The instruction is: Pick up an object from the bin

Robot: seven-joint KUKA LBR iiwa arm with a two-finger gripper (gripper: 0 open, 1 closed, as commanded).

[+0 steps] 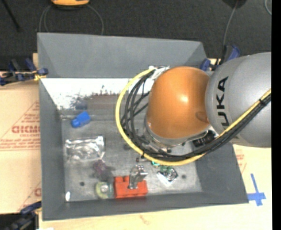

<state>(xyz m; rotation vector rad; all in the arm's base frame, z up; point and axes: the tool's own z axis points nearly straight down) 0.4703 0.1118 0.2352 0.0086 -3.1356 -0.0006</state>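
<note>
Peeking down into a grey bin (51, 152) here. Got the gripper (139, 175) poking out from under a big orange cover (176, 104), with black and yellow cables (129, 114) looped round that cover just above. Can't tell the gripper's state, apart or together. Too much arm in the way from this angle, so not guessing.

Found the nearest thing right at the gripper: a red block (129, 188), lying just below and slightly left, with the gripper's tip overlapping the block's upper right corner in the view. Touching or just hovering over? Can't say that either.

Now the other stuff, going outward from the gripper. Spotted a small green and white bit (166, 174) just to the right, near but apart. Got a round yellowish roll (102, 189) off to the left, snug against the red block's far end. Seeing a dark purple lump (100, 166) also left, a little above the roll. Then a crumpled clear plastic bag (85, 147) up and well to the left. Finally a blue block (80, 120) even further up-left, well apart from the gripper.
</note>
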